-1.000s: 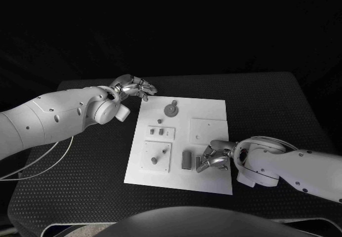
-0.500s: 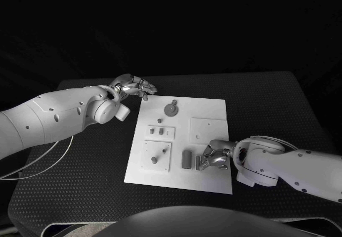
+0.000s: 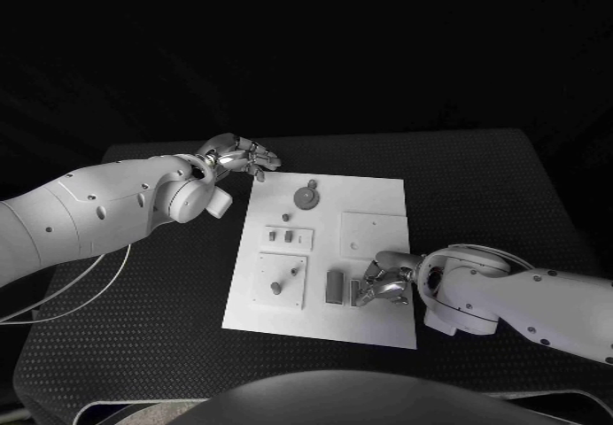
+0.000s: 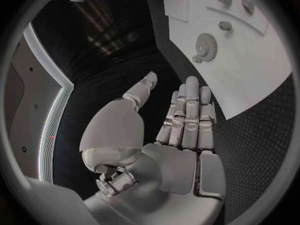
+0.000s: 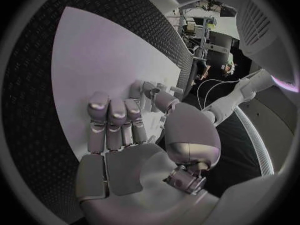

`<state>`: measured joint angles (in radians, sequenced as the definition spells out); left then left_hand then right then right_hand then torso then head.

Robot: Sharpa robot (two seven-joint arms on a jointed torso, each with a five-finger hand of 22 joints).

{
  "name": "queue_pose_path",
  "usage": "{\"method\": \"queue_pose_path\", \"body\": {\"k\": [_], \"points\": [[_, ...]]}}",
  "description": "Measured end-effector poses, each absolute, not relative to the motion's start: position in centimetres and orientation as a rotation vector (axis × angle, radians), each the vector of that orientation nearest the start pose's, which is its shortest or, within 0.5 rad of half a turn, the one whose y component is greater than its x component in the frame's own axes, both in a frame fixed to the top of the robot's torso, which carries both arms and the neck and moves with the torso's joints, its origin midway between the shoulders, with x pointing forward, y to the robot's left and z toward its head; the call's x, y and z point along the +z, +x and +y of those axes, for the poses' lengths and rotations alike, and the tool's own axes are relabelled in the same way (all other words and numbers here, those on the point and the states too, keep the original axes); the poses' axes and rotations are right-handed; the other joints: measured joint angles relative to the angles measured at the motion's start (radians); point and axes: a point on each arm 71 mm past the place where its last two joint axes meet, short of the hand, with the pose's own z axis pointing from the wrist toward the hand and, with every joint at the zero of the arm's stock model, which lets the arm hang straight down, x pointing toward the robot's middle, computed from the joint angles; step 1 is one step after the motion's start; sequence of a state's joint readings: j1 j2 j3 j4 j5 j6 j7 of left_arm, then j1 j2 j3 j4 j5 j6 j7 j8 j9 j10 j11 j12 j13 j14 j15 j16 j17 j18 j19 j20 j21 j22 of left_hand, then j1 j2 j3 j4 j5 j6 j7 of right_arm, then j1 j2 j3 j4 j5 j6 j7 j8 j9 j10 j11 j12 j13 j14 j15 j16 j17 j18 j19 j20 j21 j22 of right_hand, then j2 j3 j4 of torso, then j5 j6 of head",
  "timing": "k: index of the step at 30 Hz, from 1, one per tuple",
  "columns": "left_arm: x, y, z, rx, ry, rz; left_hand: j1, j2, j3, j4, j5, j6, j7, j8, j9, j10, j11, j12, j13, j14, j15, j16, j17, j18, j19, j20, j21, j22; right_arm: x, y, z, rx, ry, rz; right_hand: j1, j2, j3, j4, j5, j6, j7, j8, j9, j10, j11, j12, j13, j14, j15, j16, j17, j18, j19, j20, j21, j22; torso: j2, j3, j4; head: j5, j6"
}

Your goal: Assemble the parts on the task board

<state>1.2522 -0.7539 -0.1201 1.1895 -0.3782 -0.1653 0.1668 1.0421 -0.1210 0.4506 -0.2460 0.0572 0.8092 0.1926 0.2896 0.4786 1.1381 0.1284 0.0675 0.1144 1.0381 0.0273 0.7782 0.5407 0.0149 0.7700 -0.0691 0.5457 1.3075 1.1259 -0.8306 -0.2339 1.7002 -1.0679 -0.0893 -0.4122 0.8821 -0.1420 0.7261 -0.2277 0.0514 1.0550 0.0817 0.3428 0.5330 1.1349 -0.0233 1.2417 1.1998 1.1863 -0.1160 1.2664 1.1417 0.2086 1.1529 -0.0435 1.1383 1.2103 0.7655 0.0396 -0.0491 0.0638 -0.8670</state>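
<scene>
Mid-assembly on the flat white rectangular task board (image 3: 320,252) at the centre of the black table (image 3: 511,195): small grey gear (image 3: 306,196) seated near the far edge, dark oblong grey block (image 3: 335,287) loose near the front. Right hand (image 3: 381,283) curled low beside that block, grip impossible to tell; left hand (image 3: 240,157) open, empty, off the board's far corner. Much seemingly left.

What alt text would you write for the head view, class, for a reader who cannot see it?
A white task board lies on a black table, with the robot's right hand over its right edge beside an upright grey block. The left hand hovers off the far-left corner, near a grey gear.
</scene>
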Motion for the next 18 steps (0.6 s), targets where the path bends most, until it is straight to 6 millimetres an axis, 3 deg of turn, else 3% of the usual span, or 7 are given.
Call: {"method": "queue_pose_path", "body": {"k": [4,7,9,11,14,16,18], "points": [[-20.8,54.1,25.9,-1.134,-0.820,1.728,0.000,0.000,0.000,0.000,0.000,0.000,0.000,0.000,0.000,0.000,0.000,0.000,0.000,0.000,0.000,0.000,0.001,0.000,0.000,0.000,0.000,0.000,-29.6,38.7,-16.7,0.663,0.144,2.395,-0.041,-0.063,-0.026,0.015,0.039,-0.011,-0.011,-0.028,-0.010,-0.033,0.014,-0.030,-0.022,0.000,0.000,-0.009,0.000,0.000,0.000,0.000,0.000,-0.002,0.000,0.0000,0.0001,-0.003,0.005],[-20.8,54.1,25.9,-1.134,-0.820,1.728,0.000,0.000,0.000,0.000,0.000,0.000,0.000,0.000,0.000,0.000,0.000,0.000,0.000,0.000,0.000,0.000,0.001,0.000,0.000,0.000,0.000,0.000,-29.6,38.8,-17.2,0.697,0.160,2.398,-0.072,-0.105,-0.067,0.030,0.009,-0.041,-0.020,-0.059,-0.030,-0.066,0.033,-0.042,-0.033,-0.020,0.017,-0.012,0.003,0.000,-0.015,0.003,0.000,-0.003,0.000,0.0001,0.0001,-0.003,0.010],[-20.8,54.1,25.8,-1.135,-0.819,1.728,0.000,0.000,0.000,0.000,0.000,0.000,0.000,0.000,0.000,0.000,0.000,0.000,0.000,0.000,0.000,0.000,0.001,0.000,0.000,0.000,0.000,0.000,-29.6,38.9,-17.3,0.712,0.165,2.402,-0.088,-0.118,-0.103,0.029,0.007,-0.059,-0.021,-0.069,-0.030,-0.082,0.043,-0.042,-0.030,-0.030,0.030,-0.012,0.007,0.000,-0.028,0.002,-0.006,-0.004,0.000,0.0002,0.0002,-0.003,0.013],[-20.9,54.1,25.8,-1.135,-0.819,1.728,0.000,0.000,0.000,0.000,0.000,0.000,0.000,0.000,0.000,0.000,0.000,0.000,0.000,0.000,0.000,0.000,0.001,0.000,0.000,0.000,0.000,0.000,-29.5,39.0,-17.6,0.726,0.174,2.408,-0.114,-0.115,-0.149,0.020,0.011,-0.081,-0.019,-0.084,-0.030,-0.101,0.053,-0.042,-0.025,-0.042,0.042,-0.012,0.011,0.000,-0.044,0.004,-0.010,-0.003,-0.001,0.0001,0.0002,-0.003,0.017],[-20.9,54.1,25.7,-1.136,-0.818,1.728,0.000,0.000,0.000,0.000,0.000,0.000,0.000,0.000,0.000,0.000,0.000,0.000,0.000,0.000,0.000,0.000,0.001,0.000,0.000,0.000,0.000,0.000,-29.0,39.6,-18.3,0.731,0.192,2.399,-0.145,-0.085,-0.239,-0.026,0.034,-0.108,-0.006,-0.098,-0.044,-0.132,0.070,-0.034,-0.021,-0.063,0.055,-0.015,0.019,0.000,-0.072,-0.002,-0.014,-0.001,-0.001,0.0001,0.0002,-0.005,0.024],[-20.9,54.1,25.6,-1.135,-0.818,1.727,0.000,0.000,0.000,0.000,0.000,0.000,0.000,0.003,0.000,0.000,0.000,0.000,0.000,0.000,0.000,0.000,0.001,0.000,0.000,0.000,0.000,0.000,-28.6,40.3,-19.0,0.720,0.206,2.384,-0.151,-0.090,-0.250,-0.029,0.024,-0.122,0.001,-0.100,-0.045,-0.135,0.070,-0.033,-0.021,-0.063,0.056,-0.014,0.019,0.000,-0.079,-0.005,-0.014,-0.001,-0.001,0.0001,0.0002,-0.006,0.029],[-20.9,54.2,25.6,-1.136,-0.819,1.725,0.000,0.000,0.000,0.000,0.000,0.000,0.000,0.004,0.000,0.000,0.000,0.000,0.000,0.000,0.000,0.000,0.001,0.000,0.000,0.000,0.000,0.000,-27.8,41.2,-19.8,0.705,0.221,2.360,-0.153,-0.092,-0.250,-0.029,0.015,-0.147,0.025,-0.100,-0.056,-0.138,0.074,-0.033,-0.021,-0.063,0.056,-0.012,0.019,0.000,-0.080,-0.003,-0.018,-0.001,-0.001,0.0001,0.0002,-0.008,0.035]]}}
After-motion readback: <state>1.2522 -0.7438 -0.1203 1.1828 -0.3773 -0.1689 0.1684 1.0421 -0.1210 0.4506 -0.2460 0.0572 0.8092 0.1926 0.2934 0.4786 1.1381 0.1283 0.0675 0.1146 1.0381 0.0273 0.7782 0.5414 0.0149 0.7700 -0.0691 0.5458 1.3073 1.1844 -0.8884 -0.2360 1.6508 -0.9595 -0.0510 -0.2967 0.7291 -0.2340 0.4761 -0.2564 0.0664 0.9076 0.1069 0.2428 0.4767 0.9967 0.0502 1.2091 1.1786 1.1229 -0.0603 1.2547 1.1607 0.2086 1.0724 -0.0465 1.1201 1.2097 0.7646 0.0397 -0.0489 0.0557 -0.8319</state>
